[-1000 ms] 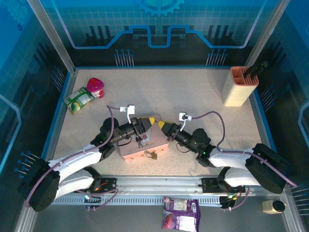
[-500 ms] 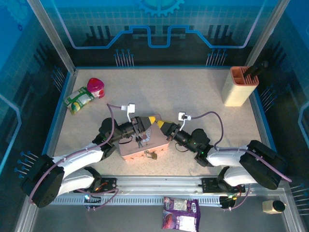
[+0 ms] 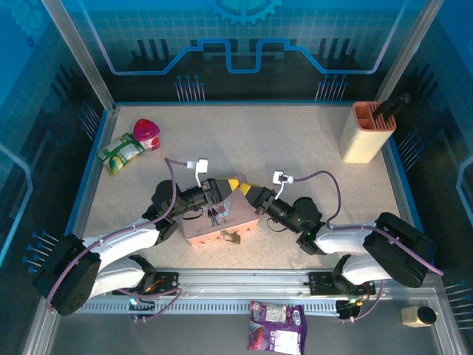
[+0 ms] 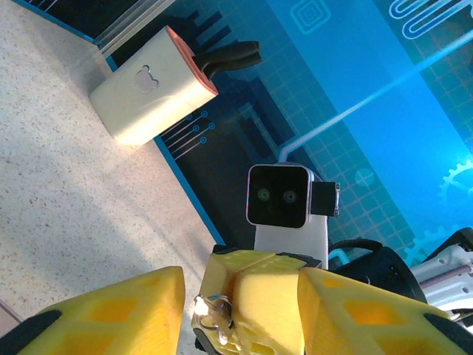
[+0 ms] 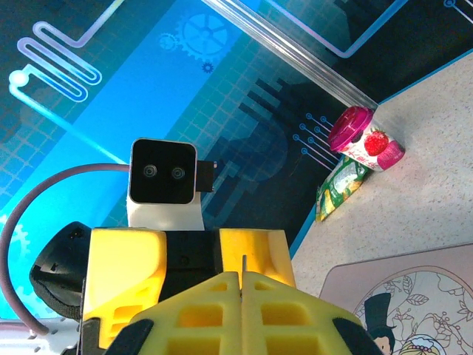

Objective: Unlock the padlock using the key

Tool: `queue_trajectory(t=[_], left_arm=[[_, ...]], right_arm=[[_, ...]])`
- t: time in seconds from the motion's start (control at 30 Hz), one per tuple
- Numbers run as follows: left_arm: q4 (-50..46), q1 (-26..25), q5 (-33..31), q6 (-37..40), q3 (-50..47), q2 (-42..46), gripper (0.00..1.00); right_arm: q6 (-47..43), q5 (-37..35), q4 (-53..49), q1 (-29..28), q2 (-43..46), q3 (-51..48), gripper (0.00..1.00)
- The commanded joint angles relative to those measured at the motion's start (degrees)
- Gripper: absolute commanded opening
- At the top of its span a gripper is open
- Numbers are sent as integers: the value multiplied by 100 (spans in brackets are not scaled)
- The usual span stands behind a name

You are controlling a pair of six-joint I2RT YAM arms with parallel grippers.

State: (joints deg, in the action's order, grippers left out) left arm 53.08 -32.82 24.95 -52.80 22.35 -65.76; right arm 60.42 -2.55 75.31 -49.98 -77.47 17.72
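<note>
1. At the far left of the table (image 3: pixel 310 148) lay one green-and-white packet (image 3: pixel 120 153). One pink-capped cup (image 3: pixel 146 134) stood upright just beside it.
2. Two arms reached inward from the near edge. The left gripper (image 3: pixel 226 186) hung over the far side of the tin. In its wrist view its two yellow fingers (image 4: pixel 111 310) stood apart, released and grasping nothing, on either side of the other gripper's tips. Whether they touched those tips could not be told.
3. One pink tin (image 3: pixel 214 222) sat mid-table, between the two arms.
4. One brass padlock (image 3: pixel 233 238) sat at the tin's near edge, apart from both grippers. It was too small to tell whether its shackle was closed.
5. One key (image 5: pixel 243 263) stood as a thin dark sliver rising from the seam of the right gripper's fingers, above the tin's far side. From the left wrist, a small silvery bit of metal (image 4: pixel 211 314) showed at those same tips.
6. The right gripper (image 3: pixel 244 189) met the left one tip to tip, with its jaws clenched on the key.
7. One purple packet (image 3: pixel 277 323) lay off the table, below the near rail.
8. One beige holder (image 3: pixel 367 132) stood at the far right, with dark handles (image 3: pixel 390 107) poking out.
9. One small jar (image 3: pixel 419 316) sat off the table at the near right.
</note>
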Motion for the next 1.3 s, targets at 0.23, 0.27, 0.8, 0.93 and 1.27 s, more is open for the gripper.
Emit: queue_trajectory(t=[0.23, 0.27, 0.8, 0.93, 1.27], left_arm=[[325, 17, 143, -33, -18, 13, 23], [337, 17, 135, -39, -12, 12, 21], [350, 14, -383, 76, -161, 162, 0], [399, 4, -209, 76, -44, 65, 0], [651, -136, 166, 40, 156, -219, 0]], right_arm=[[128, -60, 502, -82, -227, 152, 0], [136, -60, 502, -82, -217, 145, 0], [32, -288, -487, -39, 447, 83, 27], [-29, -167, -863, 35, 662, 135, 41], [153, 318, -644, 132, 361, 313, 45]])
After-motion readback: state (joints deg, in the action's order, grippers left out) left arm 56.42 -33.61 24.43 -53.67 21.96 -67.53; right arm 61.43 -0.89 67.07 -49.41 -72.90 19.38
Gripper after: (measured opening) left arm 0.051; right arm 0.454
